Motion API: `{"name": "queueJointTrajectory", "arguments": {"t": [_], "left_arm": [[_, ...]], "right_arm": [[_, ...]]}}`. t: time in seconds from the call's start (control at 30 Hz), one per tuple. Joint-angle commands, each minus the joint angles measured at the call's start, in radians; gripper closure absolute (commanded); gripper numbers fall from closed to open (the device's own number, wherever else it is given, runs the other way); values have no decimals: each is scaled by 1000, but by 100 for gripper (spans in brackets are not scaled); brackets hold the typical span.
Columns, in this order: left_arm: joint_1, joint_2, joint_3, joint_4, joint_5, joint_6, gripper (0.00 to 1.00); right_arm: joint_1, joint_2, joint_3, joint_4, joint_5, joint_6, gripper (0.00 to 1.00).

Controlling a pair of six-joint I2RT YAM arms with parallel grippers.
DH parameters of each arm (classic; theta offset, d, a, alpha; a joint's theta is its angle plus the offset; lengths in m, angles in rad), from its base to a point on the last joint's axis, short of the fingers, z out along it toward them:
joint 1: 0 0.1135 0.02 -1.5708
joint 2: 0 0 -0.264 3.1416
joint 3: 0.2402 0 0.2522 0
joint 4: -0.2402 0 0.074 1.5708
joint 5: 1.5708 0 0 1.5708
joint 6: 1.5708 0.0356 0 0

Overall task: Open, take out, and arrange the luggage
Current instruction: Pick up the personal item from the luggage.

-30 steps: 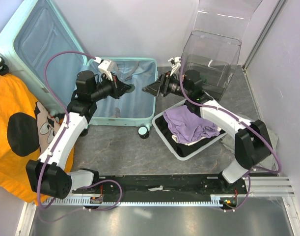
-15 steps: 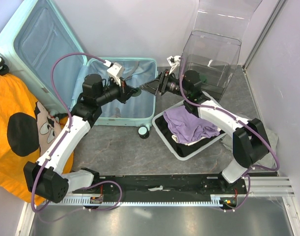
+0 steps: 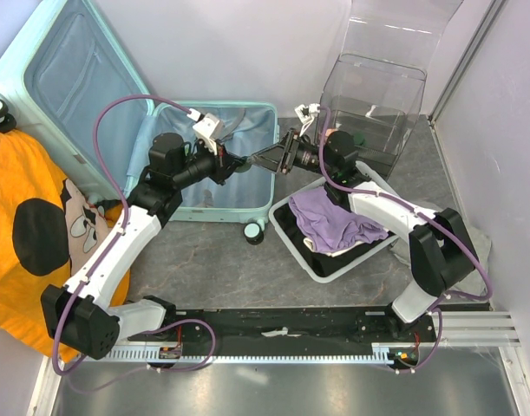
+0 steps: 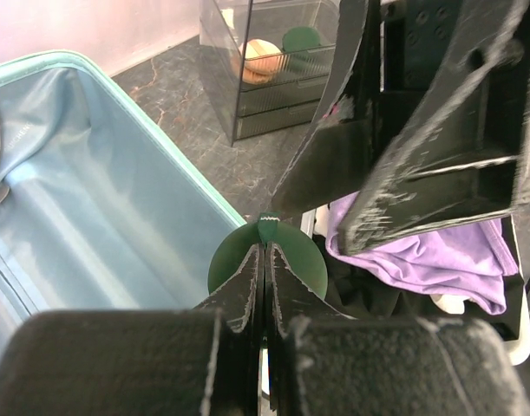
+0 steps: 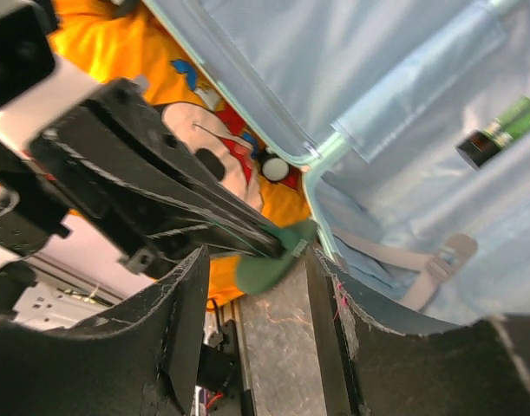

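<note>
Above grey marbled surface (image 3: pixel 204 251): left end effector (image 4: pixel 265 251) pinches green disc (image 4: pixel 304 265); right end effector (image 5: pixel 256 260) agape.

No text, label or number is legible.

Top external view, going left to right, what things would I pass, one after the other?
orange Mickey cloth → left gripper → right gripper → clear box. The open luggage overlaps the cloth, so it is left out.

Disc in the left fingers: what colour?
The disc is dark green; the left wrist view shows it best.
</note>
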Motion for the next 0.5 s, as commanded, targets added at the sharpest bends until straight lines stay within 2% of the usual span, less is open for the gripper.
{"name": "queueJointTrajectory", "arguments": {"t": [0.0,0.1,0.27,0.37,0.47], "left_arm": [[-14,-25,-6,49,3,39,99],[-14,-31,-6,47,3,41,99],[-16,-54,-23,72,6,47,98],[-16,-64,-28,79,3,48,99],[-16,-62,-28,81,5,48,99]], "right_arm": [[6,0,-14,158,-54,64,45],[6,17,-5,163,-65,79,51],[7,31,-4,141,-53,81,53],[6,34,-6,129,-48,71,51],[6,26,-9,111,-35,58,45]]}}
